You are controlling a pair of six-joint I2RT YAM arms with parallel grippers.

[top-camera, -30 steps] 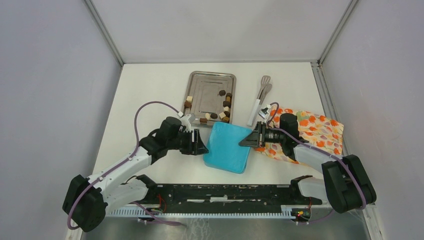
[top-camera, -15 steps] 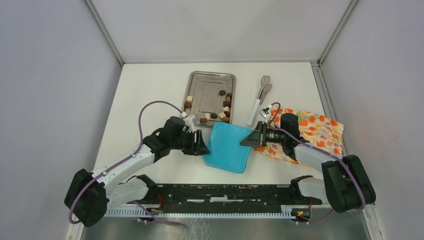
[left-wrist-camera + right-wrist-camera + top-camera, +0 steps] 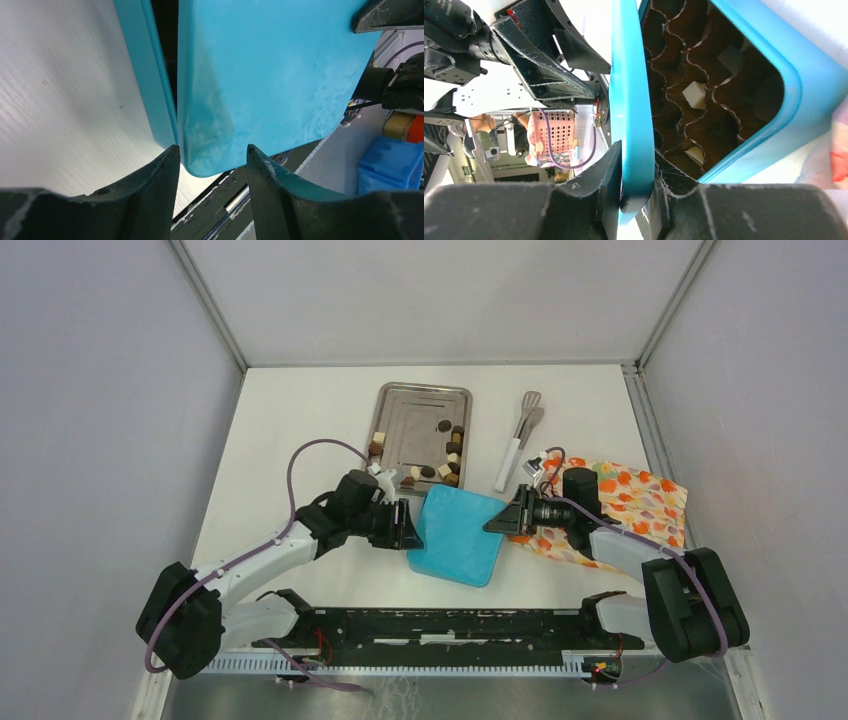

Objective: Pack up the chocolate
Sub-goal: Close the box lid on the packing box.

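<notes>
As we read the right wrist view, right gripper (image 3: 492,525): fingers pinched tight on the edge of the teal lid (image 3: 458,532), which is sandwiched between both fingers.
Left gripper (image 3: 412,535): fingers parted, straddling the opposite lid corner. We can't confirm contact on either finger.
Lid: tilted up off the box (image 3: 805,85) on the right gripper's side. We also see a dark gap between lid and base in the left wrist view.
Box interior: brown fluted cups (image 3: 674,125). We see at least two cream-white pieces of chocolate (image 3: 694,94) sitting in cups, under the raised lid and just past the right fingertips.
Remaining chocolate: dark, mid-brown and cream pieces on the steel tray (image 3: 425,389), clustered along its right side and near edge, with a few at its left edge.
Tray vs grippers: tray is just beyond the box. Its nearest pieces lie close to the left gripper and touch neither gripper.
Cloth (image 3: 640,502): orange floral, just beside the box, under the right arm.
Tongs (image 3: 520,435): right of the tray, untouched.
</notes>
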